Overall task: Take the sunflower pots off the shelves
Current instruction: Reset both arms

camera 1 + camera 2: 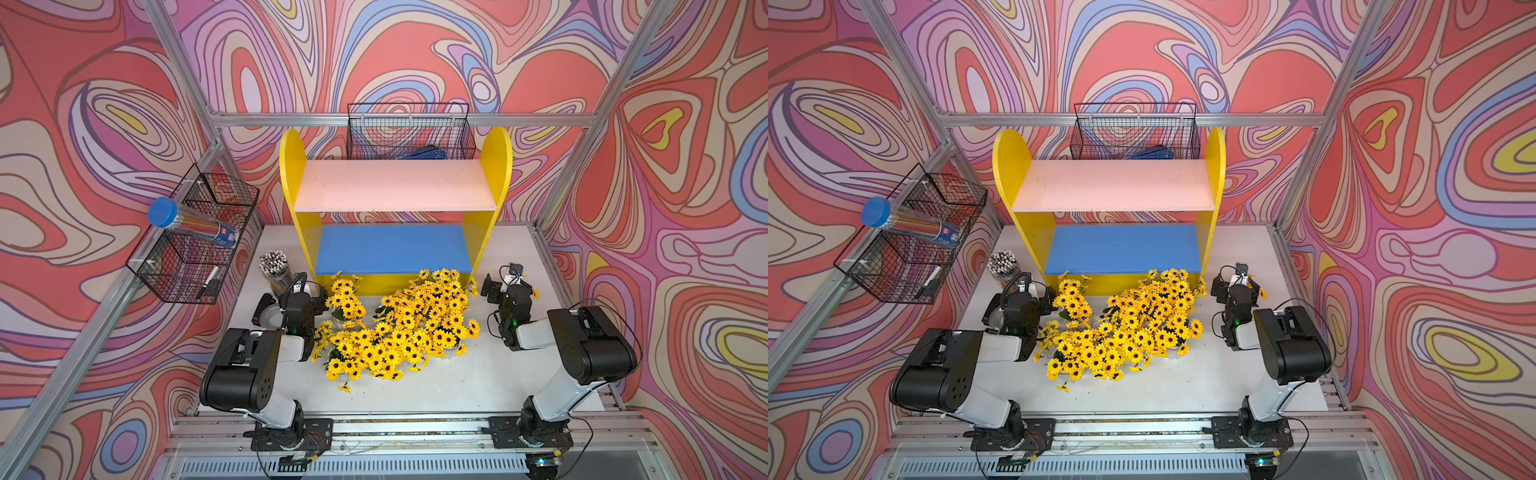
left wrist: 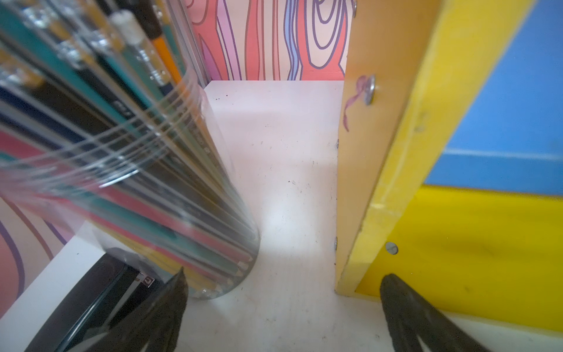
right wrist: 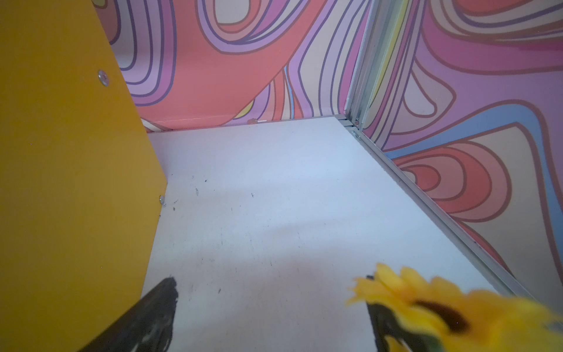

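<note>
Plainly, both top views show the shelves [image 1: 395, 187] with the sunflower pots [image 1: 399, 328] crowded on the white table [image 1: 436, 390] just in front of the blue lower board [image 1: 392, 249]. The left wrist view adds the left gripper [image 2: 283, 277] spread apart, pointing at the table between the shelves' yellow side panel [image 2: 380, 152] and a clear cup of pencils [image 2: 146, 189]. The right wrist view adds the right gripper [image 3: 271, 283] spread beside the other panel [image 3: 61, 183], a sunflower head [image 3: 441, 307] over one fingertip. Swirl-patterned walls [image 1: 415, 62] rise behind the shelves.
</note>
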Controlling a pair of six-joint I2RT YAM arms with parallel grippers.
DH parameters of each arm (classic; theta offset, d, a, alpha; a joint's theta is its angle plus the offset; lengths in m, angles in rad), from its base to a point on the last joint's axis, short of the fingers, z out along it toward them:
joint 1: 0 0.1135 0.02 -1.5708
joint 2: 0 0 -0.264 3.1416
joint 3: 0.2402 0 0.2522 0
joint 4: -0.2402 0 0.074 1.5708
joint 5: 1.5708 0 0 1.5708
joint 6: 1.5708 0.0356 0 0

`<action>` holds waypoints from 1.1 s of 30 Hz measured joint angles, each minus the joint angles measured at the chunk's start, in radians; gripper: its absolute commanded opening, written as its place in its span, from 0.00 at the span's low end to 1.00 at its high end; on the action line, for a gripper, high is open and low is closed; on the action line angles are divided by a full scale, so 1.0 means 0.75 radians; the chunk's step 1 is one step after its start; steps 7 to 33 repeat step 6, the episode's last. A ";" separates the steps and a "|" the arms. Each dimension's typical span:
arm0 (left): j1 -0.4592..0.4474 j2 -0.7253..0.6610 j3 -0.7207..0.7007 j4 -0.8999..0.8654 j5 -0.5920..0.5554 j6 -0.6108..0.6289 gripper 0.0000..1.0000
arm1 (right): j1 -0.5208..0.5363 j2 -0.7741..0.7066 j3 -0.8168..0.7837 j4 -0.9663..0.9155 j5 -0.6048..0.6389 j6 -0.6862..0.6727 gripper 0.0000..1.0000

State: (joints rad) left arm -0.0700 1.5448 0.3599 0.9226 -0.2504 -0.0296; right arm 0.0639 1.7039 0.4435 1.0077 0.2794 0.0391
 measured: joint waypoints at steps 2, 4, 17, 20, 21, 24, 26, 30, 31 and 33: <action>0.001 0.000 0.000 -0.002 0.001 0.000 1.00 | 0.000 0.000 0.000 0.000 0.000 0.000 0.98; 0.004 0.000 0.000 -0.010 0.006 0.000 1.00 | 0.000 0.000 0.000 0.000 0.000 0.000 0.98; 0.008 0.000 0.000 -0.013 0.008 -0.001 1.00 | 0.000 0.000 0.000 0.000 0.000 0.000 0.98; 0.008 0.000 0.000 -0.013 0.008 -0.001 1.00 | 0.000 0.000 0.000 0.000 0.000 0.000 0.98; 0.008 0.000 0.000 -0.013 0.008 -0.001 1.00 | 0.000 0.000 0.000 0.000 0.000 0.000 0.98; 0.008 0.000 0.000 -0.013 0.008 -0.001 1.00 | 0.000 0.000 0.000 0.000 0.000 0.000 0.98; 0.008 0.000 0.000 -0.013 0.008 -0.001 1.00 | 0.000 0.000 0.000 0.000 0.000 0.000 0.98; 0.008 0.000 0.000 -0.013 0.008 -0.001 1.00 | 0.000 0.000 0.000 0.000 0.000 0.000 0.98; 0.008 0.000 0.000 -0.013 0.008 -0.001 1.00 | 0.000 0.000 0.000 0.000 0.000 0.000 0.98; 0.008 0.000 0.000 -0.013 0.008 -0.001 1.00 | 0.000 0.000 0.000 0.000 0.000 0.000 0.98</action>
